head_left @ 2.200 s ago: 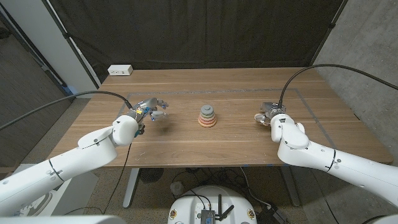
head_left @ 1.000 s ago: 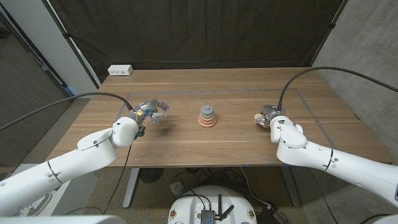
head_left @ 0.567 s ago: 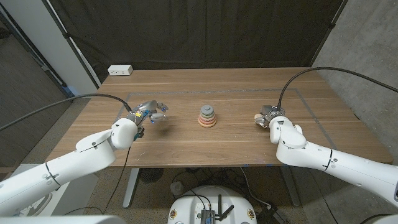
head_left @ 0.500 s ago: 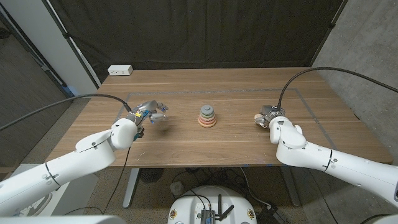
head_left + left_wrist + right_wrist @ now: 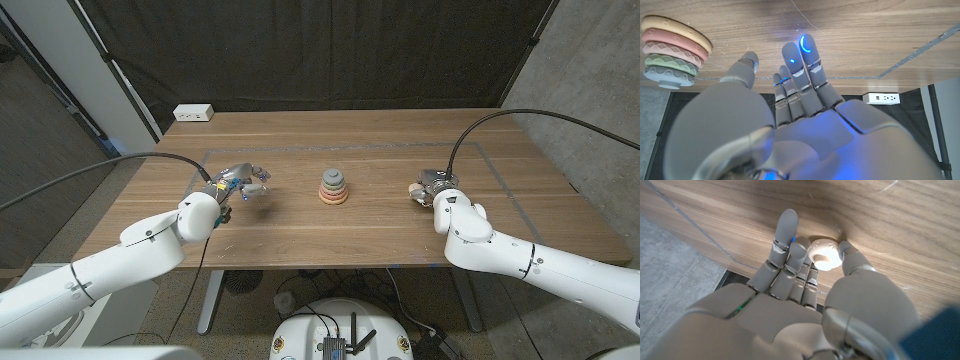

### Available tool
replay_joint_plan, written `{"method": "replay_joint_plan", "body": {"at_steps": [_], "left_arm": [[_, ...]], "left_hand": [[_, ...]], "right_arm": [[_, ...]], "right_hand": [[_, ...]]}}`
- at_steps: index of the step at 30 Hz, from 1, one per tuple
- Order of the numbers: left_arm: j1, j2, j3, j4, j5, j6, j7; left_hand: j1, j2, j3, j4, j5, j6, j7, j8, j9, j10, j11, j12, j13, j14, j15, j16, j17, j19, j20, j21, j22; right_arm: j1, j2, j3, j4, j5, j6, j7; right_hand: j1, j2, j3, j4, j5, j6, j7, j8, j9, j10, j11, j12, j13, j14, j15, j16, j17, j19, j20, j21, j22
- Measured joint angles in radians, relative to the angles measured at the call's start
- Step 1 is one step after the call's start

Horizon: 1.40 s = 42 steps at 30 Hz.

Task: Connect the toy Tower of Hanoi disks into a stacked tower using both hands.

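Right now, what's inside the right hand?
A small white disk, pinched between the right hand's thumb and fingers. Its underside is hidden. The stacked tower stands apart, mid-table.

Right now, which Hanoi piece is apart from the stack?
The small cream piece, pinched by the right hand. The other disks sit stacked as a tower at the table's middle.

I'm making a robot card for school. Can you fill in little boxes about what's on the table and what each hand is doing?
table: brown wooden table
tower: stack of pastel ring disks, grey on top, at the table's middle
loose piece: small cream round disk
right hand: pinches the cream disk between thumb and fingers
left hand: holds nothing, fingers apart, left of the stack
far corner: white power strip
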Motion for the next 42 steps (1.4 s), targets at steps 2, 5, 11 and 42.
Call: {"method": "replay_joint_plan", "body": {"at_steps": [2, 5, 11, 42], "left_arm": [[0.013, 0.005, -0.011, -0.007, -0.002, 0.0, 0.004], [0.022, 0.008, -0.018, -0.012, -0.004, 0.0, 0.008], [0.029, 0.011, -0.025, -0.016, -0.006, 0.0, 0.015], [0.065, 0.009, -0.063, -0.015, -0.032, -0.018, 0.046]], "left_hand": [[0.0, 0.0, 0.004, -0.004, 0.0, 0.0, 0.0, 0.0, 0.0, 0.0, 0.0, 0.0, 0.0, 0.0, 0.0, 0.0, 0.0, 0.0, 0.0, 0.0, 0.0], [0.0, 0.0, 0.004, -0.004, 0.0, 0.005, -0.005, 0.0, 0.0, 0.0, 0.0, 0.0, 0.0, 0.0, 0.0, 0.0, 0.0, 0.0, 0.0, 0.0, 0.0], [0.0, 0.0, 0.004, -0.004, 0.0, 0.005, -0.005, 0.0, 0.0, 0.0, 0.0, 0.0, 0.0, 0.0, 0.0, 0.0, 0.0, 0.0, 0.0, 0.0, 0.0], [-0.009, 0.001, 0.014, -0.005, 0.004, 0.015, -0.004, 0.0, 0.0, 0.01, -0.001, 0.0, 0.005, 0.0, 0.0, 0.0, 0.005, 0.0, 0.0, 0.0, 0.0]], "right_arm": [[-0.004, 0.0, 0.007, 0.0, 0.013, 0.015, -0.011], [-0.012, 0.0, 0.019, -0.001, 0.024, 0.028, -0.023], [-0.029, 0.0, 0.045, -0.002, 0.044, 0.046, -0.043], [-0.075, -0.011, 0.112, -0.053, 0.063, 0.091, -0.105]], "right_hand": [[0.009, 0.009, 0.001, 0.0, 0.0, 0.014, 0.0, 0.002, 0.0, 0.008, 0.008, 0.0, 0.001, 0.014, -0.007, 0.01, 0.0, 0.012, -0.005, 0.0, -0.001], [0.015, 0.015, 0.01, 0.001, 0.0, 0.035, 0.004, 0.011, 0.0, 0.016, 0.016, 0.004, 0.004, 0.024, -0.01, 0.024, 0.0, 0.02, -0.012, 0.0, -0.001], [0.019, 0.019, 0.021, 0.004, -0.001, 0.063, 0.013, 0.02, 0.0, 0.02, 0.02, 0.007, 0.006, 0.046, -0.01, 0.042, 0.005, 0.039, -0.018, 0.008, -0.001], [0.033, 0.006, 0.031, -0.003, -0.003, 0.096, 0.022, 0.023, 0.001, 0.06, 0.032, 0.002, 0.021, 0.058, -0.009, 0.074, 0.01, 0.057, -0.029, 0.008, 0.002]]}}
